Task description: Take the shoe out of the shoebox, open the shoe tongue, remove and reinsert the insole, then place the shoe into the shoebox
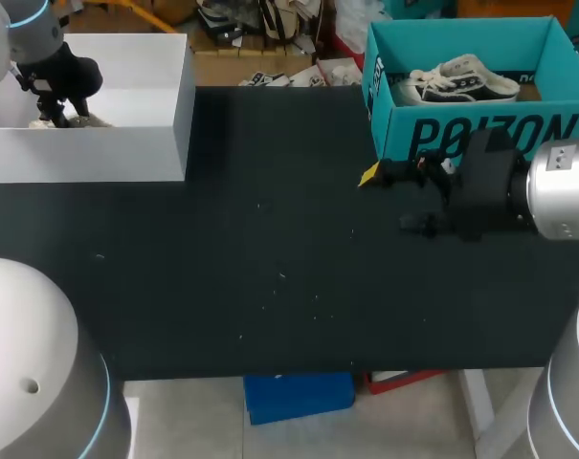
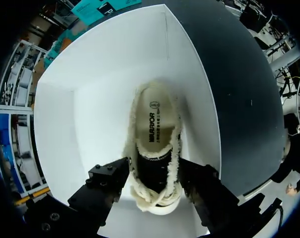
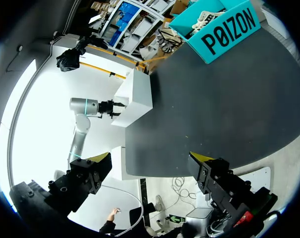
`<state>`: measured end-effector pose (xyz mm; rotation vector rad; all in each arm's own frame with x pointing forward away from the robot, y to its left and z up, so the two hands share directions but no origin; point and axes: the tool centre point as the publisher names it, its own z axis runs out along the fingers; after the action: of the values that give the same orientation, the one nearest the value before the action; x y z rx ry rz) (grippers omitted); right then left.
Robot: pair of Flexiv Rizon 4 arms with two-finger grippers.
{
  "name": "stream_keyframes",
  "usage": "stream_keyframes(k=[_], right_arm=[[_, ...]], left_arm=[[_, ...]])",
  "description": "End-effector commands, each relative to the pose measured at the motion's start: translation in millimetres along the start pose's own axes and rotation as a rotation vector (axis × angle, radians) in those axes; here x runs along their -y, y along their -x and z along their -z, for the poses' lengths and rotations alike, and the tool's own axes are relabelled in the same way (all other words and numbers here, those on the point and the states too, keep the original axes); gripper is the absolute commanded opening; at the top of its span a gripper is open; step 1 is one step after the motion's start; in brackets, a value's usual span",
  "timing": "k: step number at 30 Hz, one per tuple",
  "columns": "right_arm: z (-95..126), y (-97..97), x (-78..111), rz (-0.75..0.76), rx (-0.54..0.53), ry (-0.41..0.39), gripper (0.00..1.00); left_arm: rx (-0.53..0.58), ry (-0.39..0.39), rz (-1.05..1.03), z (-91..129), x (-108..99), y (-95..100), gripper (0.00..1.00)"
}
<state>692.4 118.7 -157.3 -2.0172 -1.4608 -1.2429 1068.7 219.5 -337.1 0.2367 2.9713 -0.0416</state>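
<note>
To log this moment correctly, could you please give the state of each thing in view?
White shoebox: open, no lid on it.
Shoe: upright inside it, insole in place.
Left gripper: shut on the shoe's sides.
Right gripper: open, empty, above the table.
Teal box: open, sneakers inside.
</note>
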Motion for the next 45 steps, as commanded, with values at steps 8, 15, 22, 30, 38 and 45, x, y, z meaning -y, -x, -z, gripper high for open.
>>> stream_keyframes(k=[8, 15, 22, 30, 38, 45], right_arm=[[0.2, -0.3, 0.8, 0.0, 0.001, 0.001, 1.0], [0.2, -0.3, 0.8, 0.0, 0.001, 0.001, 1.0], [0.2, -0.3, 0.8, 0.0, 0.001, 0.001, 1.0], [0.2, -0.3, 0.8, 0.0, 0.001, 0.001, 1.0], [0.2, -0.3, 0.8, 0.0, 0.001, 0.001, 1.0], [0.2, -0.3, 0.8, 0.0, 0.001, 0.001, 1.0]], left_arm=[[-0.018, 0.038, -0.003, 35.9, 9.3, 11.7, 0.47], [-0.02, 0.028, 0.049, 65.1, 22.2, 6.7, 0.72], [-0.02, 0.022, 0.095, 92.7, 43.4, -4.4, 0.8], [-0.017, 0.039, 0.14, 117.9, 84.8, -33.2, 0.83], [-0.026, 0.026, 0.155, 116.1, 131.2, -57.5, 0.86], [-0.025, 0.024, 0.18, 103.1, 163.1, -64.0, 1.0]])
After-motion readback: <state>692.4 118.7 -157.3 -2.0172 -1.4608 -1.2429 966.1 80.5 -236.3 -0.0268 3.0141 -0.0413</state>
